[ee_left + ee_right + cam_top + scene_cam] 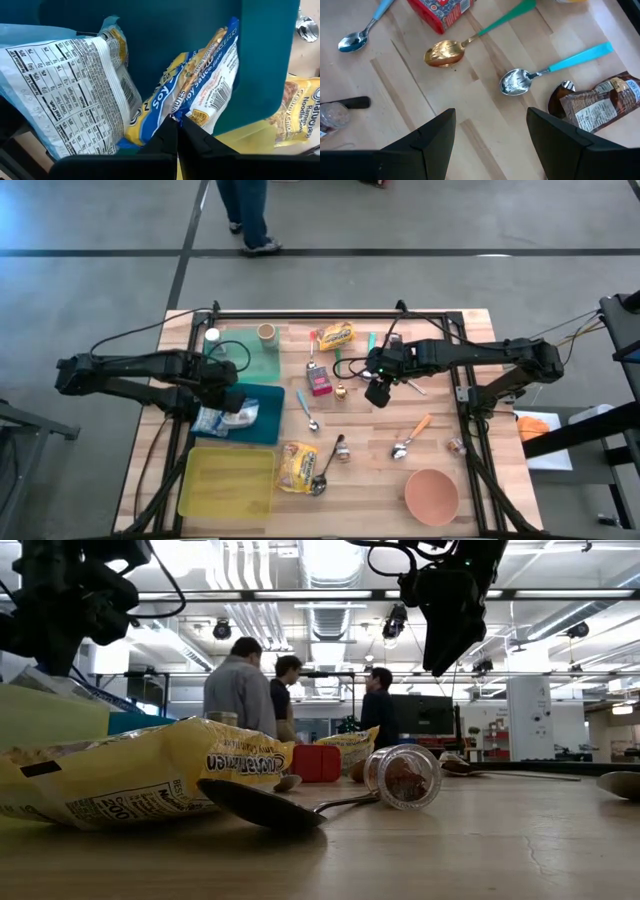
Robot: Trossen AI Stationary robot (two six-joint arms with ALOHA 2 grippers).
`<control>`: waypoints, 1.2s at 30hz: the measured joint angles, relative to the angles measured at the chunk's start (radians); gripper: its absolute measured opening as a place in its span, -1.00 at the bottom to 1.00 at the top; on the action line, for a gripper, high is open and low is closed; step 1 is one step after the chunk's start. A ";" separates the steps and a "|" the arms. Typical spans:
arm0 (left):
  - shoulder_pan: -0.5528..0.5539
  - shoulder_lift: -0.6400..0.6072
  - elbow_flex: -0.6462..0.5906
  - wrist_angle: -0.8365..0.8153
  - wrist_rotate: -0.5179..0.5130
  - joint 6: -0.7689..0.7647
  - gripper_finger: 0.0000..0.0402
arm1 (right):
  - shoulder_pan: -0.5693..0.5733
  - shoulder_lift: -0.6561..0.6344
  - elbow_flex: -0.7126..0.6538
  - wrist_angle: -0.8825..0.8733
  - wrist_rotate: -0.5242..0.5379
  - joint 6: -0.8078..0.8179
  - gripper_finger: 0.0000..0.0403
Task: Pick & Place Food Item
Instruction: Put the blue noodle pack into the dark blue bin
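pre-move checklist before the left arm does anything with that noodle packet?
1. Left end effector shut on the noodle packet: ok, fingertips pinch its edge.
2. Packet clear of the teal tray: cannot tell, it hangs over the tray.
3. Yellow bin free to receive it: ok, nothing visible inside.
4. Right end effector out of the way: ok, open, above the spoons mid-table.
5. Second noodle bag beside the bin: ok, not blocking it.

The noodle packet (200, 95) reads "Soy Sauce Flavor" beside "Nutrition Facts".
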State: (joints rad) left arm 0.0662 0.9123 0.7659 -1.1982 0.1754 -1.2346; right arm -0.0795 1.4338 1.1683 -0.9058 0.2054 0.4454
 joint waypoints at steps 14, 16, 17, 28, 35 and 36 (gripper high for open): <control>-0.006 0.000 0.006 -0.033 -0.173 -0.136 -1.00 | 0.001 0.000 0.000 0.000 -0.001 -0.004 0.20; -0.011 0.000 0.019 -0.033 -0.200 -0.154 -1.00 | 0.001 0.000 0.000 -0.001 -0.002 -0.004 0.20; -0.013 0.000 0.025 -0.033 -0.209 -0.158 -1.00 | 0.001 0.000 0.000 -0.001 -0.004 -0.004 0.20; -0.060 0.000 0.059 -0.042 -0.247 -0.227 -1.00 | 0.001 0.000 0.000 -0.002 -0.004 -0.004 0.20; -0.130 0.002 0.034 -0.051 -0.221 -0.324 -1.00 | 0.001 0.000 -0.007 -0.002 -0.004 -0.004 0.20; -0.142 0.002 0.028 -0.052 -0.214 -0.341 -1.00 | 0.001 0.000 -0.008 -0.002 -0.004 -0.004 0.20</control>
State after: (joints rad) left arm -0.0761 0.9142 0.7938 -1.2498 -0.0384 -1.5759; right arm -0.0788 1.4338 1.1599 -0.9081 0.2012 0.4416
